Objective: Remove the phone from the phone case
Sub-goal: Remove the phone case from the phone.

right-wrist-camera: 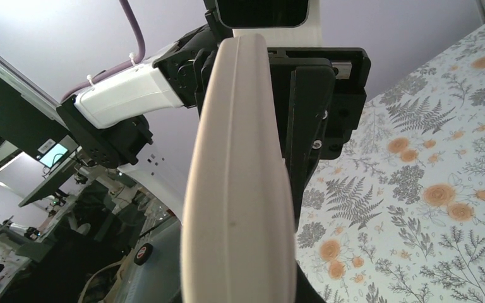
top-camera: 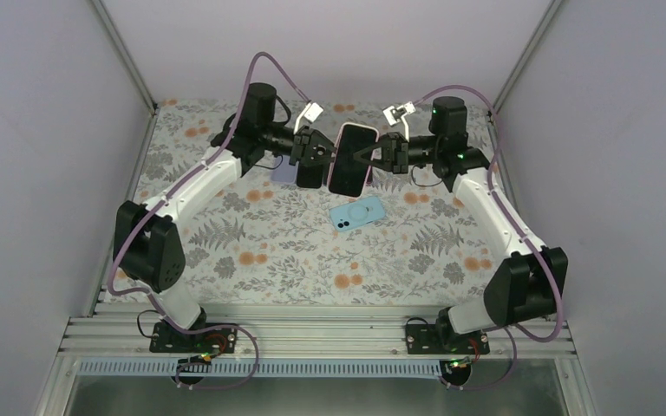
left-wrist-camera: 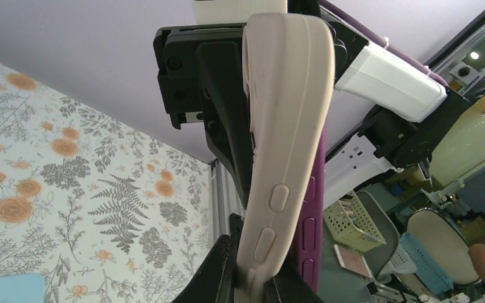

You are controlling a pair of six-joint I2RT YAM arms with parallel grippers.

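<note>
The left claw is pinched nearly closed on one long edge of the phone case. In the left wrist view its two dark fingertips sit on either side of the pale pink rim, just below the case's two moulded side buttons. The right claw is closed almost as tightly on the opposite long edge. In its own wrist view the smooth pink side of the case fills the middle of the frame and hides most of the fingers.

The two claws face each other and hold the case in the air between them, above the far half of the bench. The dark screen of the phone faces up toward the overhead camera. From the left wrist, a purple edge of the phone with its own side buttons shows just beside the pink rim. Whether it has begun to come out of the case cannot be told.

Below the raised case, a light blue case lies flat on the floral bench. A lavender object lies under the left arm's wrist, partly hidden.
</note>
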